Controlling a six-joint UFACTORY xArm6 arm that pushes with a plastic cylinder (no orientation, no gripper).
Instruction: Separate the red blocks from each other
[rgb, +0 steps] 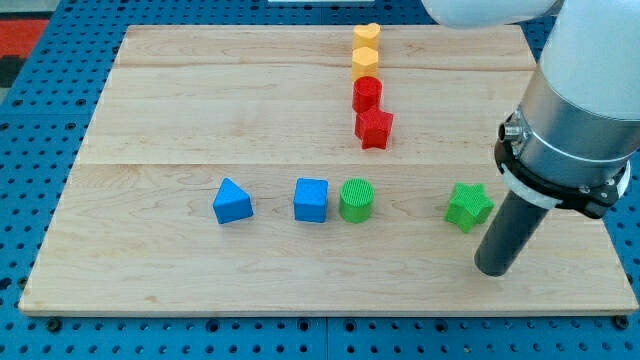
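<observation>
Two red blocks stand touching near the view's top middle: a red cylinder (367, 93) above a red star (374, 128). They end a column with a yellow heart (366, 37) and a yellow hexagon (365, 62) above them. My tip (493, 270) rests on the board at the view's lower right, just below and right of a green star (468, 206), far from the red blocks.
A blue triangle (232, 201), a blue cube (311, 200) and a green cylinder (356, 200) stand in a row across the board's middle. The wooden board (160, 120) lies on a blue pegboard. The arm's body fills the view's upper right.
</observation>
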